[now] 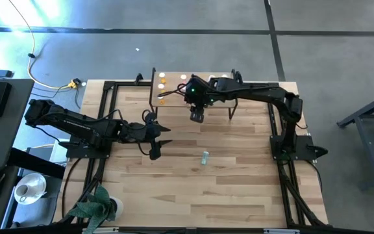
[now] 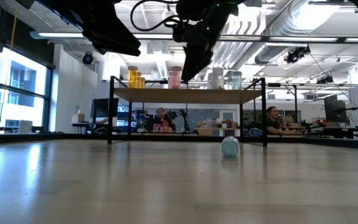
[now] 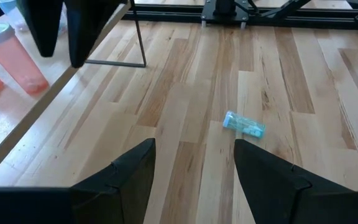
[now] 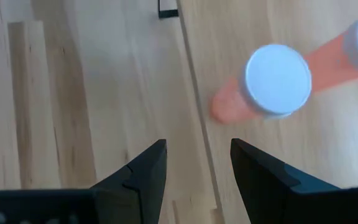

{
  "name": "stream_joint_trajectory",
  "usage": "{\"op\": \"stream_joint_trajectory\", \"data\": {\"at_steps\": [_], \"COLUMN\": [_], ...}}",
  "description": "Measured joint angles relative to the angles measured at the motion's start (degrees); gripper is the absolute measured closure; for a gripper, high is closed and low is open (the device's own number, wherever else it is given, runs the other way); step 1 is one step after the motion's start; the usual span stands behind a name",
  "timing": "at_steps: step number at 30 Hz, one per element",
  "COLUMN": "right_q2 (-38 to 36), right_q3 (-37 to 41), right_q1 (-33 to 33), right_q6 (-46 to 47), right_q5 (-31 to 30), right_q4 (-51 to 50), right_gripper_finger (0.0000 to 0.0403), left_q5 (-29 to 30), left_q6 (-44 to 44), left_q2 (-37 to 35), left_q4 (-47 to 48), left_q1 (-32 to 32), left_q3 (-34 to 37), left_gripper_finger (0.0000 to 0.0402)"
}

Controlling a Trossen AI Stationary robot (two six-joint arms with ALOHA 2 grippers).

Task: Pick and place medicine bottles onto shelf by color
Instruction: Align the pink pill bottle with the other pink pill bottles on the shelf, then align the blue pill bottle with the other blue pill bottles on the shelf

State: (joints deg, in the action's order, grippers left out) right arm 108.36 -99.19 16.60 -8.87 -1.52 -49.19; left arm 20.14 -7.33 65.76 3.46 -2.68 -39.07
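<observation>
right gripper (image 4: 194, 165) open, empty (over shelf (image 1: 174, 97) edge) | left gripper (image 3: 191, 165) open, table (image 1: 239, 188) free

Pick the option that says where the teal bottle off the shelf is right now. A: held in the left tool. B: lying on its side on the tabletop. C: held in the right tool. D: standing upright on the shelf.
B: the teal bottle lies on its side on the bare table, clear of the open, empty left tool and of the shelf.
</observation>
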Motion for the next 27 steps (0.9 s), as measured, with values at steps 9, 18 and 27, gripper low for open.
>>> {"op": "stream_joint_trajectory", "data": {"at_steps": [9,18,27], "right_q2": [0.0,0.0,-2.7], "right_q3": [0.7,0.7,0.7], "right_q1": [0.0,0.0,-1.9], "right_q6": [-0.2,-0.2,3.4], "right_q5": [0.0,0.0,0.6], "right_q4": [4.9,3.9,-5.1], "right_gripper_finger": [0.0233,0.0233,0.0233], "left_q5": [0.0,0.0,0.1], "left_q6": [0.0,0.0,0.0], "left_q2": [0.0,0.0,0.0], "left_q4": [0.1,0.2,1.7], "left_q1": [0.0,0.0,0.0], "left_q3": [0.0,0.0,0.0], "left_gripper_finger": [0.0195,0.0195,0.0195]}}
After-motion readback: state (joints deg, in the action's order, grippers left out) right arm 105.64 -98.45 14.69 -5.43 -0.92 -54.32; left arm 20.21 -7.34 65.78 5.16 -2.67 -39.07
